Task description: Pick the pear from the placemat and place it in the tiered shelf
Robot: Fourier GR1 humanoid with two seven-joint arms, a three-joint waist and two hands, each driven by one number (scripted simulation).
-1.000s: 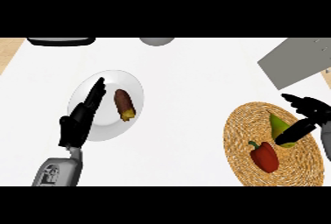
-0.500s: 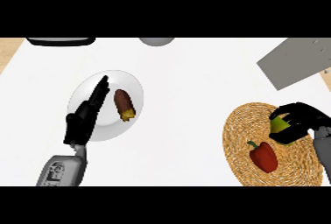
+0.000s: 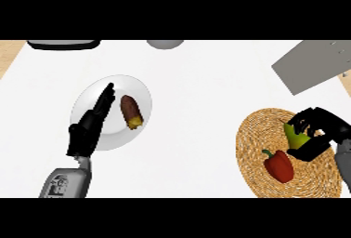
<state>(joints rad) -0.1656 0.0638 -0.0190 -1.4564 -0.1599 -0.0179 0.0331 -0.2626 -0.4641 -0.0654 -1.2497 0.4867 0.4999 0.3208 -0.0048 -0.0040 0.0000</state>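
Curling round the pear (image 3: 295,139) on the woven placemat (image 3: 256,135), right hand (image 3: 321,128) fingers closed on it, red pepper (image 3: 279,166) just beside, left hand (image 3: 87,130) straight-fingered, holding nothing, over the plate (image 3: 141,92).

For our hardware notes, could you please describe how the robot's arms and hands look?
Both are black, with slender fingers and a thumb: the left robot hand and the right robot hand. The left forearm is a grey, boxy shell with small dark markings and a narrow wrist; the right forearm shows only as a grey strip. No cables show.
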